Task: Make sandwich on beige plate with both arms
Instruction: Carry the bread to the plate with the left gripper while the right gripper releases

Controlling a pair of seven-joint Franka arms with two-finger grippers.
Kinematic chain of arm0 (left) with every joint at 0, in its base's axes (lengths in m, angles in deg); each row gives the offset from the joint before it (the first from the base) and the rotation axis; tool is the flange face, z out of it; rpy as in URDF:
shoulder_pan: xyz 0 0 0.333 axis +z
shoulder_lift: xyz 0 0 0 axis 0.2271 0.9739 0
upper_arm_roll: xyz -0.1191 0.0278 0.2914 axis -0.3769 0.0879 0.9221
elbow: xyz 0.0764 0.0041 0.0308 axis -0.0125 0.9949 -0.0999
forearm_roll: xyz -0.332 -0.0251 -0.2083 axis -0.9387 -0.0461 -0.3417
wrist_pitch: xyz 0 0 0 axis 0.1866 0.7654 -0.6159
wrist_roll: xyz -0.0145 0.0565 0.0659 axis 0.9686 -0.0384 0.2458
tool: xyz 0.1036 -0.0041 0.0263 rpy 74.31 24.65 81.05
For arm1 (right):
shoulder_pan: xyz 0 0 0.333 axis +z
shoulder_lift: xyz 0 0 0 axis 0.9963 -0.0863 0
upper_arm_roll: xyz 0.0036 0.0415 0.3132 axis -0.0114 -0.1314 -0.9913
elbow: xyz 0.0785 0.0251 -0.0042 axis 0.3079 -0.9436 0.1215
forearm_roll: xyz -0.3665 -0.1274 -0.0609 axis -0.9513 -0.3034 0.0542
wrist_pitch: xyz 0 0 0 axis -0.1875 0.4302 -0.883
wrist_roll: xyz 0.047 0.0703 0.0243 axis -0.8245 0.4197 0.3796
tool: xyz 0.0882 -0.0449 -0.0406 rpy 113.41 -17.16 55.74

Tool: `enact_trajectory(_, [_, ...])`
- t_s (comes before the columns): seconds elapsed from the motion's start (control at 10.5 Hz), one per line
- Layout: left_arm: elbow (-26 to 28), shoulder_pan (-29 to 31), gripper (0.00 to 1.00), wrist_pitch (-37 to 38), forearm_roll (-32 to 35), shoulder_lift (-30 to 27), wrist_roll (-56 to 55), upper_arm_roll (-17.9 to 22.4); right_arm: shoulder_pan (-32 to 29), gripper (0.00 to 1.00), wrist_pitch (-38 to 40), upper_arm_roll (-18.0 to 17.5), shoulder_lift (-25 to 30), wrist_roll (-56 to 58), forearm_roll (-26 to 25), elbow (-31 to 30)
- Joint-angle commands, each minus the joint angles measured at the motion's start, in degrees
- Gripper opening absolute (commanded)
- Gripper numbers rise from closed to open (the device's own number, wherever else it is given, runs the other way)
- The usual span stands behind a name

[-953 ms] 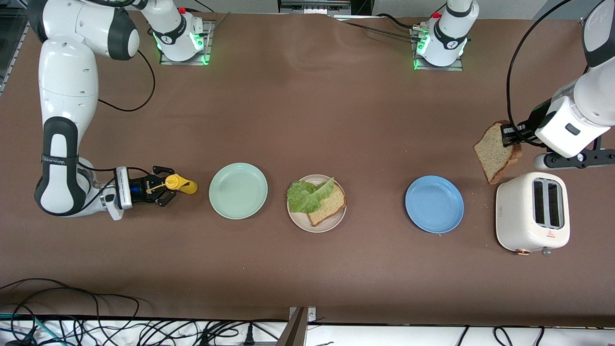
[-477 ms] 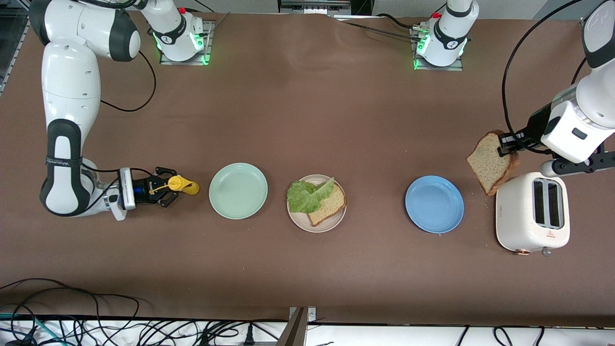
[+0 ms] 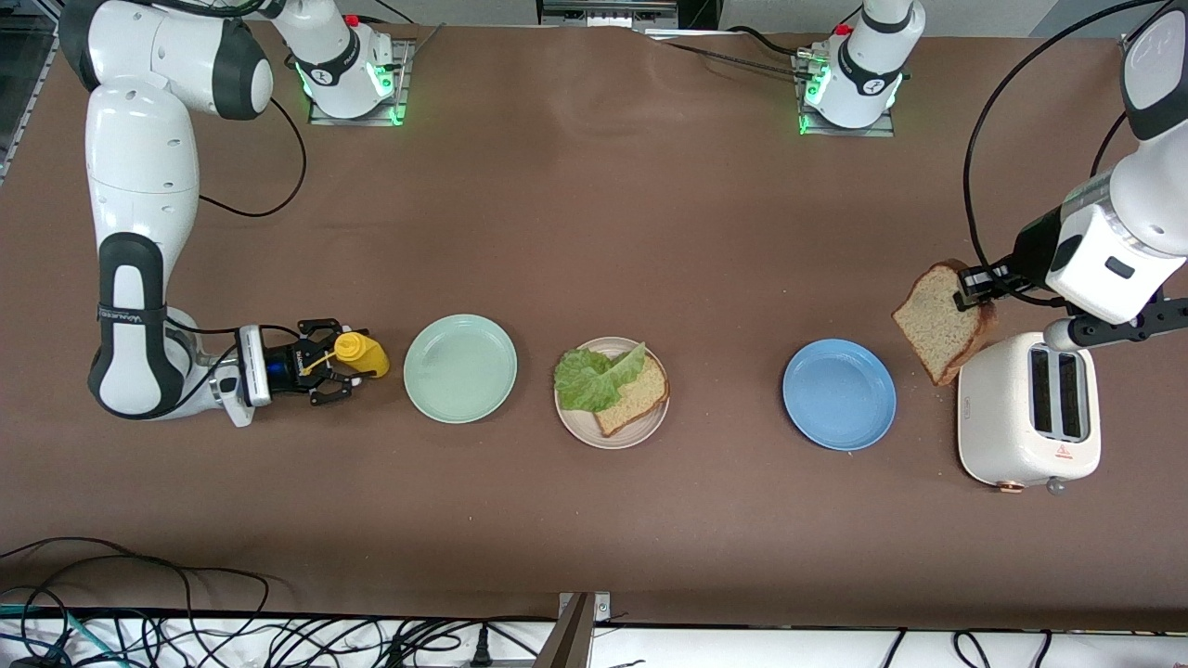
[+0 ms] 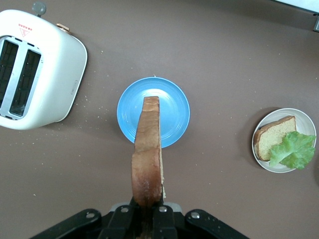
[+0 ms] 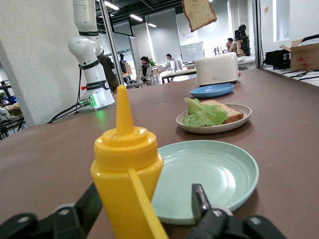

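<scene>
Front view, scanned across: right gripper (image 3: 327,373) at nine o'clock, fingers released around standing mustard bottle (image 3: 361,353); mint plate (image 3: 460,368); beige plate (image 3: 612,392) at centre, bearing bread and lettuce (image 3: 595,378); blue plate (image 3: 839,393); left gripper (image 3: 971,284) at three o'clock, clenched on top slice (image 3: 937,321) above toaster (image 3: 1028,411). Probably mid-carry; next, lowering onto lettuce. Open tabletop between, blue plate underneath.
</scene>
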Motion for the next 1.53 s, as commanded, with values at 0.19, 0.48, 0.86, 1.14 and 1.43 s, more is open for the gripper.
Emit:
enact_trajectory(0.19, [-2.24, 0.23, 0.0, -0.11, -2.55, 1.49, -1.07, -0.11, -3.0, 1.0, 1.21, 1.07, 0.66, -0.14, -4.22, 0.68])
enact_trajectory(0.48, [-2.24, -1.95, 0.0, -0.11, -6.06, 2.28, -5.7, -0.38, -5.47, 1.0, 1.3, 1.94, 0.83, -1.45, -7.3, 1.29])
enact_trajectory(0.86, [-2.86, -11.43, 0.0, -2.73, -8.79, 6.67, -16.85, -0.38, -5.47, 1.0, 1.21, 7.21, 1.62, -18.1, -9.16, 7.61])
enact_trajectory(1.14, [-3.12, -18.55, 0.0, -11.94, -9.15, 10.27, -29.59, -0.38, -5.12, 1.0, 1.21, 10.37, 1.71, -31.92, -9.25, 12.97])
enact_trajectory(1.43, [-3.03, -24.8, 0.0, -21.44, -9.06, 14.92, -38.49, -0.38, -4.42, 1.0, 1.12, 12.14, 2.58, -41.69, -14.76, 17.46])
